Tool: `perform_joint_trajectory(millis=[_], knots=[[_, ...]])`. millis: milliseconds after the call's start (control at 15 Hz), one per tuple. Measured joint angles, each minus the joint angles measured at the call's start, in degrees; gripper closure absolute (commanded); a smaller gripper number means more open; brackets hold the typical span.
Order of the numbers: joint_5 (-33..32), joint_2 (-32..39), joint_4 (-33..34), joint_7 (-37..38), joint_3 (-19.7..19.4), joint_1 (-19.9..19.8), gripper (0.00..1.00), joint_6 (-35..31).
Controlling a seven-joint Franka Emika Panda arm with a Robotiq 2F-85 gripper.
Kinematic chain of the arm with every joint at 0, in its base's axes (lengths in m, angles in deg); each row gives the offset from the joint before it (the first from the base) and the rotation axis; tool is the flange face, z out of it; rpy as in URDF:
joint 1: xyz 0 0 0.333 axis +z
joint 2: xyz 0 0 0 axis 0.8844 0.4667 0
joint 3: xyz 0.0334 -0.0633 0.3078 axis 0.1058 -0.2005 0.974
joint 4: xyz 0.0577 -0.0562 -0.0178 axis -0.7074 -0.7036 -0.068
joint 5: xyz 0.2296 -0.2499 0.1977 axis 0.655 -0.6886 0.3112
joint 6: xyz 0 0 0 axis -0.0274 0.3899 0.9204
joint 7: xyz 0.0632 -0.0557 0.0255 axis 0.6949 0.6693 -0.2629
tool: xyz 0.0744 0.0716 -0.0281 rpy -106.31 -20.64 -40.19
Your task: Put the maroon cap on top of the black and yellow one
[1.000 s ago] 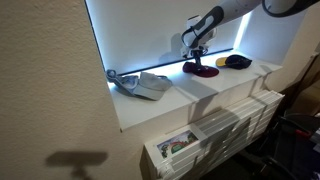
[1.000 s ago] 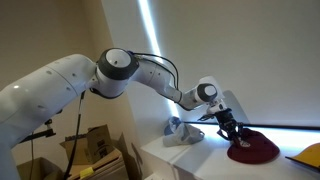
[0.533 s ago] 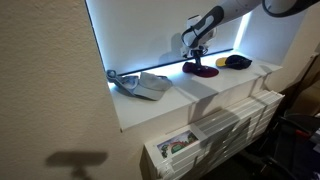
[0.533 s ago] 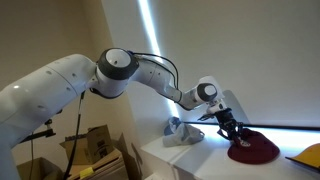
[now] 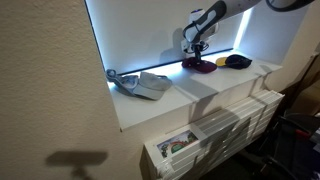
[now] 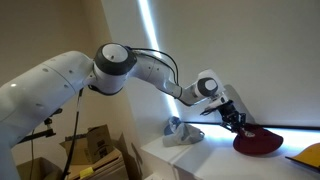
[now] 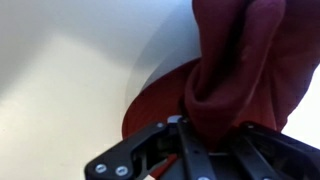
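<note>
- The gripper point(image 7: 205, 128) is clamping its jaws on the bunched crown fabric of the maroon cap point(image 7: 240, 60); in the wrist view the dark red cloth is rising out of the closed fingers point(image 7: 170, 140).
- The maroon cap point(image 5: 203, 64) is hanging from the gripper point(image 5: 198, 55) over the window ledge point(image 5: 190, 90), low above the surface. Whether its brim is touching the ledge cannot be told.
- In an exterior view the maroon cap point(image 6: 258, 141) is showing its rounded shape just below the gripper point(image 6: 243, 127), over the ledge point(image 6: 200, 155).
- The black and yellow one point(image 5: 237, 61) is lying flat on the ledge, near the maroon cap and apart from it. In an exterior view only its yellow brim point(image 6: 305, 154) is showing, at the picture's edge.
- The grey-white cap point(image 5: 142, 84) is resting on the ledge well apart from the other two caps, and it is also appearing to the left of the gripper in an exterior view point(image 6: 185, 133).
- The white robot arm point(image 6: 120, 75) is reaching along the ledge towards the maroon cap.
- The wrist view is showing the bare white ledge surface point(image 7: 60, 90) beneath the cap, with a soft shadow beside it.
</note>
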Motion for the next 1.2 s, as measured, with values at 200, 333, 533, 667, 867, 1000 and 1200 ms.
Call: perform_joint_trajectory(millis=[200,333,533,667,867,1000,1200], knots=[[-0.12,-1.55,-0.51,1.31,0.26,-0.59,0.97,-0.31],[0.52,-1.34,-1.08,5.14,0.43,-0.52,0.97,-3.96],[1.9,-1.64,-3.04,11.37,-0.54,-0.21,0.97,-11.59],[2.05,-2.27,-5.12,15.92,-2.26,0.1,0.97,-16.76],[1.9,-2.39,-7.71,22.73,-7.01,1.45,0.97,-21.27],[1.42,-2.4,-9.13,26.13,-11.38,2.9,0.97,-20.61],[1.87,-2.3,-10.09,28.35,-18.04,4.53,0.97,-15.06]])
